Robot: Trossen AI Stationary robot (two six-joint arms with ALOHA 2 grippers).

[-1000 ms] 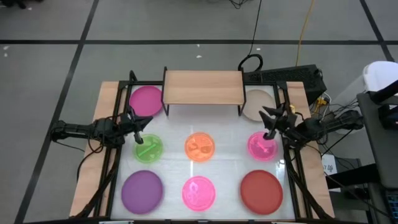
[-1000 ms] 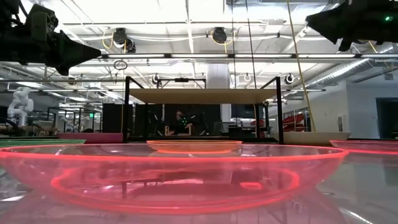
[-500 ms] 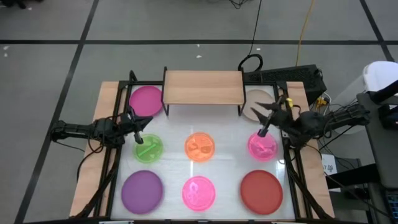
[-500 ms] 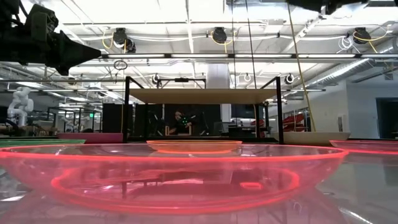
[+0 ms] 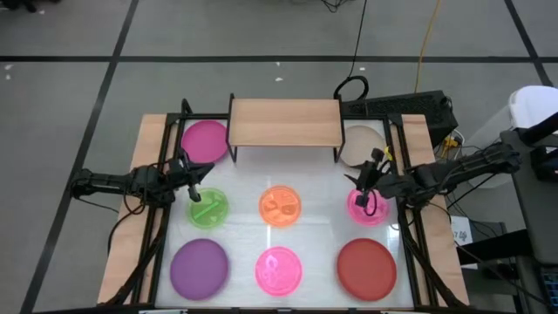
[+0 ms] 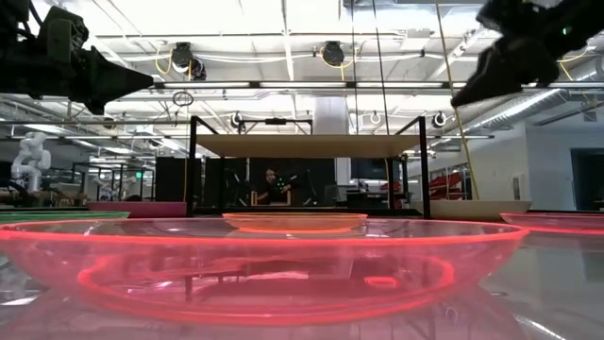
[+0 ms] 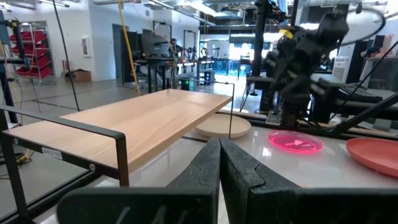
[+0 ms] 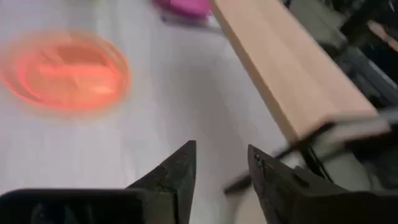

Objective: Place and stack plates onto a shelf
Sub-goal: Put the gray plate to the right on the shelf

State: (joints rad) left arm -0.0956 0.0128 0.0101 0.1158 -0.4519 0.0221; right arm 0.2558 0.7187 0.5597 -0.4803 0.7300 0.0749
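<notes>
Layout, going off the shelf [image 5: 285, 122], which sits at the back of the table [image 5: 323, 231]. The left-end plate [image 5: 203, 139] lies just beside the shelf's left end and the right-end plate [image 5: 361, 146] just beside its right end. In front of the shelf there's a row of three: near-left plate [image 5: 207, 209], near-middle plate [image 5: 281, 204], near-right plate [image 5: 370, 208]. Farther out from the shelf is a second row lined up with the first: far-left plate [image 5: 199, 266], far-middle plate [image 5: 278, 269], far-right plate [image 5: 366, 266]. The left gripper [image 5: 193, 180] hangs between the left-end and near-left plates, and the right gripper [image 5: 364, 186] hangs over the near-right plate's shelf-side edge.

The shelf [image 5: 285, 122] top lies bare and open from above; plates ring it.
</notes>
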